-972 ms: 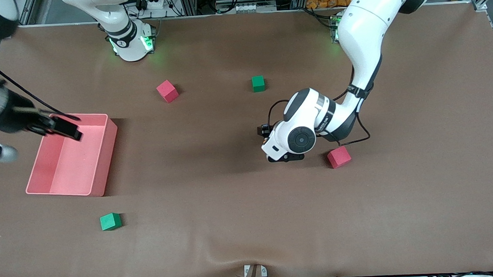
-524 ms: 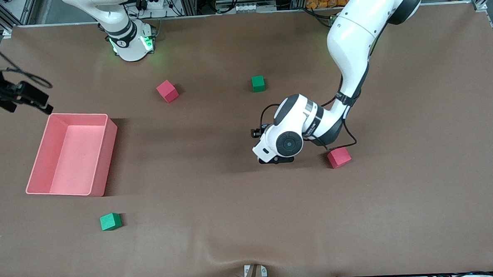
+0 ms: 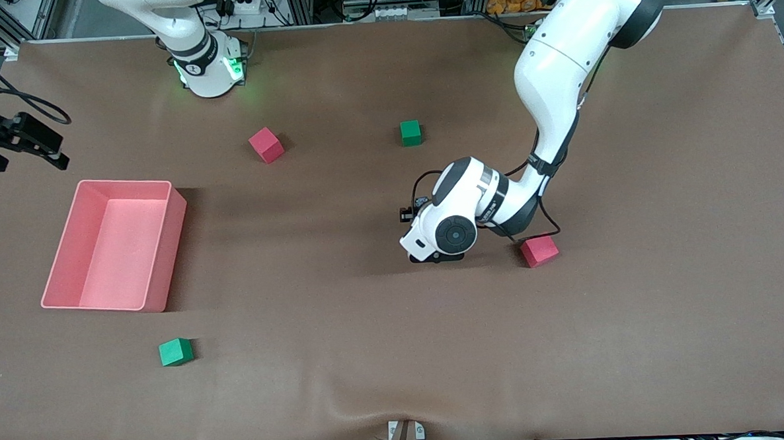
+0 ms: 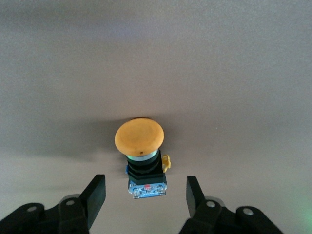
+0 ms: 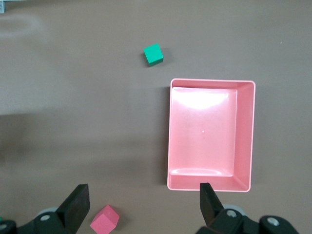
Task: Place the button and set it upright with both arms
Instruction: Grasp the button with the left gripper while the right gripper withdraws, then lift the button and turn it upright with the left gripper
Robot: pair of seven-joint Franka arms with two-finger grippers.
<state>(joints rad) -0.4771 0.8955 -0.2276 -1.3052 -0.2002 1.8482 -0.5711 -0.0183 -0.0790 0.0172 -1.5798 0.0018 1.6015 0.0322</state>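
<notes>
The button (image 4: pixel 140 138) has a round orange cap on a short black body with a blue base. It lies on the brown mat with the base toward my left gripper (image 4: pixel 145 181). The left gripper is open, low over the mat, with a finger (image 4: pixel 95 192) on each side of the base, not touching it. In the front view the left wrist (image 3: pixel 455 224) hides the button, next to a red cube (image 3: pixel 539 250). My right gripper (image 3: pixel 57 150) is open and empty, in the air over the right arm's end of the table, beside the pink bin (image 3: pixel 166 210).
A second red cube (image 3: pixel 266 145) and a green cube (image 3: pixel 411 132) lie toward the robots' bases. Another green cube (image 3: pixel 175 352) lies nearer the front camera than the bin. The right wrist view shows the bin (image 5: pixel 210 84), a green cube (image 5: pixel 153 54) and a red cube (image 5: pixel 105 218).
My right gripper has moved off the bin toward the robots' side. My left arm has shifted a little toward the right arm's end of the table.
</notes>
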